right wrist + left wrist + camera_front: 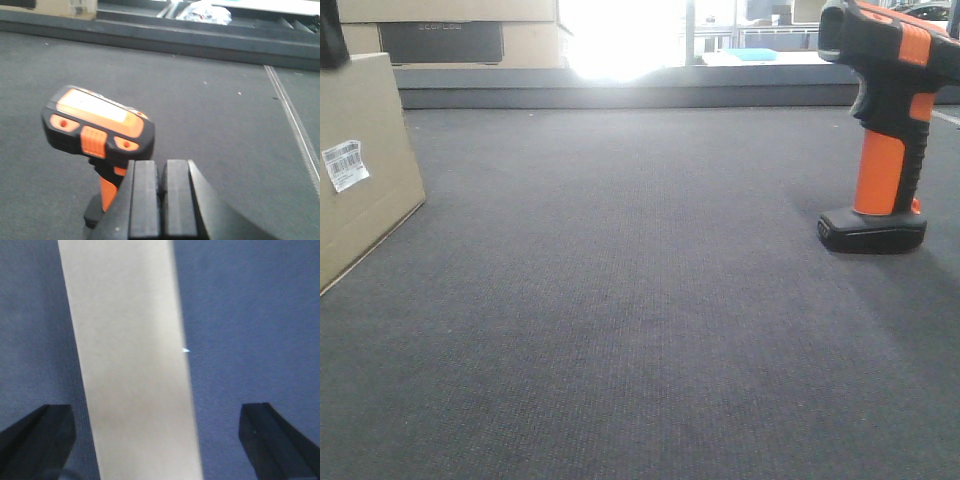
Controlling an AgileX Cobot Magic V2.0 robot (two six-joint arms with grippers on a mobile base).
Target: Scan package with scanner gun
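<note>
The package (365,170), a plain tan cardboard box with a small white barcode label (345,165), stands at the left edge of the grey carpet. In the left wrist view its narrow top face (132,365) runs between the fingers of my left gripper (155,440), which is wide open above it and touches nothing. The scanner gun (885,130), black with an orange handle, stands upright on its flat black foot at the right. My right gripper (161,200) is shut and empty, just right of and in front of the scanner gun (97,125).
Cardboard boxes with a dark grey lettered panel (440,40) are stacked at the back left behind a raised dark ledge (620,90). A pale strip (295,125) runs along the carpet on the right. Open carpet (620,300) lies between package and scanner.
</note>
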